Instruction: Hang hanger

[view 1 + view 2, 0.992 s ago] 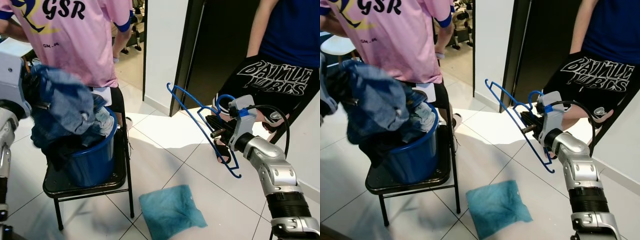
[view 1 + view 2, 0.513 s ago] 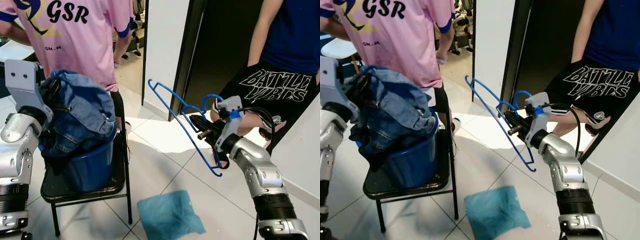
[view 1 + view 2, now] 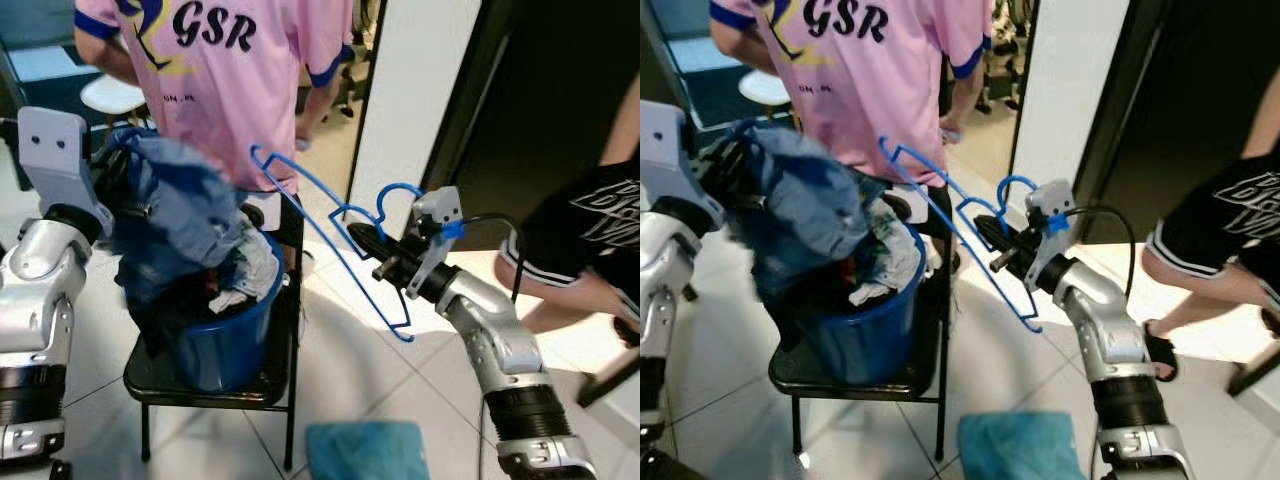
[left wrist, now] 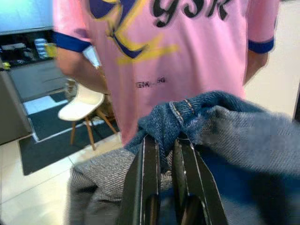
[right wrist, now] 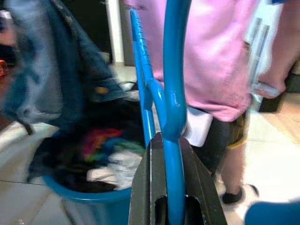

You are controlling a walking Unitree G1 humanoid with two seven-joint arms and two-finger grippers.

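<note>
On the pale tiled floor [image 3: 90,400], a person in a pink printed T-shirt [image 3: 250,80] stands behind a black metal folding chair [image 3: 250,380] bearing a blue plastic bucket [image 3: 235,345] of clothes. The left gripper [image 4: 165,161] pinches a blue denim garment [image 3: 175,215] (partly blurred). The right gripper [image 5: 171,150] clamps the blue wire hanger [image 3: 320,235], now nearer the bucket after the right arm moved toward it.

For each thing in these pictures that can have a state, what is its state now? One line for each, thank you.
blue hanger: held in the air, tilted, not hung.
right tool: shut on the hanger.
left tool: shut on the denim garment.
denim garment: lifted above the bucket, partly draped.
blue bucket: upright on the chair, full of clothes.
black chair: standing, bearing the bucket.
teal cloth: lying on the floor.
</note>
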